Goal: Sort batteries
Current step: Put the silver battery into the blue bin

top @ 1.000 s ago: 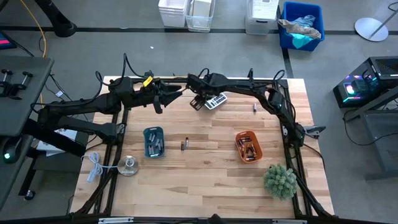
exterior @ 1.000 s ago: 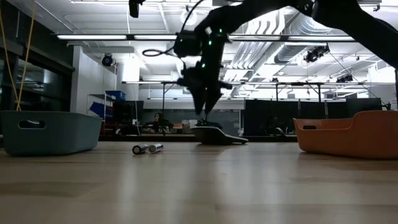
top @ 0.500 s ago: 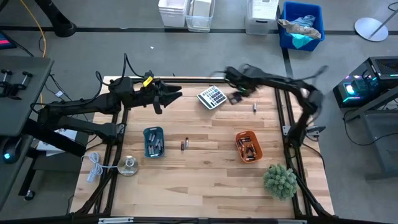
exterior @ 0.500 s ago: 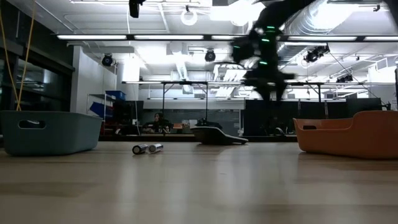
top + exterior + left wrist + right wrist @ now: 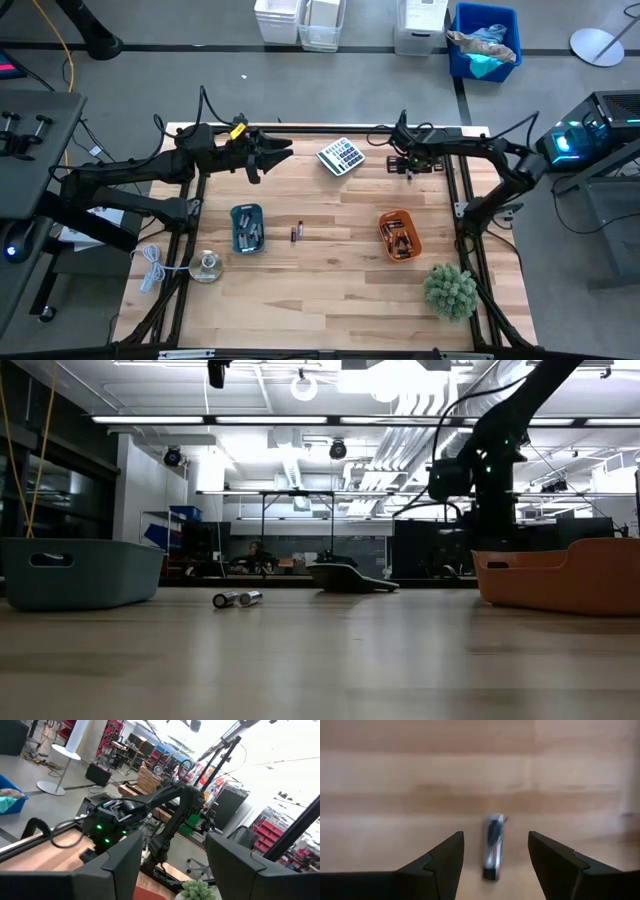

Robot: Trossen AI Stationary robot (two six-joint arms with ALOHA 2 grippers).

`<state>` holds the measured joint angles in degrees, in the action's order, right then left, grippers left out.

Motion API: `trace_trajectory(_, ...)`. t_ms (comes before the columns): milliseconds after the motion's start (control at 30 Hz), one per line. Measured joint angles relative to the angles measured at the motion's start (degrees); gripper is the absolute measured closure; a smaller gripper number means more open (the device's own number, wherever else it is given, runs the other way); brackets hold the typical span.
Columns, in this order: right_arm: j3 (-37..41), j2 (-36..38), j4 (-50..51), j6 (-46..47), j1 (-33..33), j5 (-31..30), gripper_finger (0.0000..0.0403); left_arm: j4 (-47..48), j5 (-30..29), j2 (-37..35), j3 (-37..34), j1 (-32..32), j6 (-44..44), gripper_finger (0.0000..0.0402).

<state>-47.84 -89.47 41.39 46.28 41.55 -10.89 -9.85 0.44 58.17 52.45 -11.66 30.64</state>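
Note:
A lone battery [image 5: 493, 847] lies on the wooden table near its far right. My right gripper [image 5: 495, 836] is open and points down over it, one finger on each side, touching nothing; it also shows in the high view [image 5: 408, 166]. Two loose batteries [image 5: 296, 232] lie mid-table and show in the low view [image 5: 236, 598]. A blue tray [image 5: 246, 228] and an orange tray [image 5: 399, 235] each hold several batteries. My left gripper [image 5: 285, 150] is open and empty above the table's far left part.
A grey calculator [image 5: 341, 156] lies at the far middle. A small green plant [image 5: 450, 290] stands near the front right. A white cable [image 5: 150, 268] and a round holder [image 5: 207, 266] lie at the front left. Bare wood lies between the trays.
My right gripper has swung from above the calculator toward the table's right edge and come down over the lone battery. The calculator, partly covered by the arm before, now shows whole.

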Motion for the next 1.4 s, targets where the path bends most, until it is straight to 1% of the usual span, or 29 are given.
trace_trajectory(100,-0.1,-1.5,-0.8,-0.2,1.0,-1.2,0.0187,0.4,0.0,0.0,0.0,0.0,1.3,0.0194)
trace_trajectory(267,-0.3,-4.8,-1.7,-2.2,1.0,0.9,0.0188,1.3,0.0,0.0,0.0,0.1,2.6,0.0194)
trace_trajectory(333,-0.4,-6.4,-1.6,-2.2,0.5,0.6,0.0200,0.8,0.0,0.0,0.0,0.1,3.7,0.0194)
trace_trajectory(367,-0.4,-6.9,-1.5,-2.2,0.2,0.5,0.0213,0.3,0.0,0.0,0.0,0.1,4.3,0.0194)
trace_trajectory(433,-0.4,-7.3,-1.5,-2.5,-0.6,0.6,0.0258,-2.7,0.7,0.0,0.0,0.3,4.5,0.0194)
trace_trajectory(533,-0.3,-6.6,-2.4,-4.8,-2.5,0.4,0.0360,-11.3,2.9,0.0,0.0,1.9,0.0,0.0194)
trace_trajectory(567,-0.2,-6.2,-3.3,-5.5,-3.2,0.7,0.0371,-14.5,3.3,0.0,0.0,2.5,-1.4,0.0194)
trace_trajectory(633,-0.2,-4.9,-5.1,-5.1,-5.1,2.2,0.0370,-20.5,3.5,0.0,0.0,3.2,-3.2,0.0194)
trace_trajectory(700,-0.9,-4.1,-9.5,-3.0,-8.5,8.5,0.0369,-25.5,3.3,0.0,0.1,3.6,-4.1,0.0194)
trace_trajectory(800,-3.0,-2.9,-22.6,-0.3,-15.7,15.0,0.0370,-29.2,3.3,0.0,0.1,3.6,-4.2,0.0194)
trace_trajectory(900,-5.7,-4.7,-37.9,4.3,-23.0,15.2,0.0370,-28.6,3.3,0.0,0.1,3.6,-4.2,0.0194)
trace_trajectory(933,-7.3,-6.1,-41.4,5.3,-25.4,15.5,0.0370,-28.2,3.3,0.0,0.1,3.6,-4.2,0.0194)
trace_trajectory(1000,-12.3,-10.2,-45.3,6.4,-29.6,16.9,0.0370,-27.4,3.3,0.1,0.1,3.6,-4.2,0.0194)
trace_trajectory(1133,-26.1,-22.0,-45.1,3.6,-35.1,19.7,0.0370,-26.7,1.0,0.3,0.1,3.6,-3.5,0.0194)
trace_trajectory(1233,-38.3,-31.0,-44.9,1.0,-37.2,25.2,0.0370,-27.0,0.0,0.2,0.1,3.6,-1.4,0.0194)
trace_trajectory(1400,-55.9,-42.8,-41.5,-1.2,-39.1,30.5,0.0370,-27.0,0.5,0.1,0.1,3.6,1.0,0.0194)
